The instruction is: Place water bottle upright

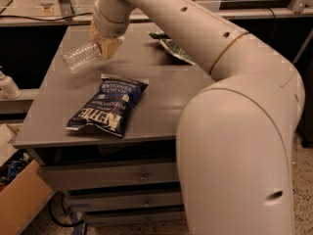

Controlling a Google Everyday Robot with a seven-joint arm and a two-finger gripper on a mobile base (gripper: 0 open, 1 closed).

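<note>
The water bottle [78,57], clear ribbed plastic, lies nearly on its side at the far left of the grey table [161,92], its base pointing left. My gripper [106,47] is at its right end, fingers closed around the neck end. The bottle looks raised slightly off the table. The cap and label are hidden by the gripper. My arm reaches in from the right, above the table.
A blue Kettle chip bag [105,106] lies flat just in front of the bottle. A green snack bag [172,47] lies at the back of the table. A white bottle [7,84] stands off the table's left side. A cardboard box [19,204] sits on the floor at lower left.
</note>
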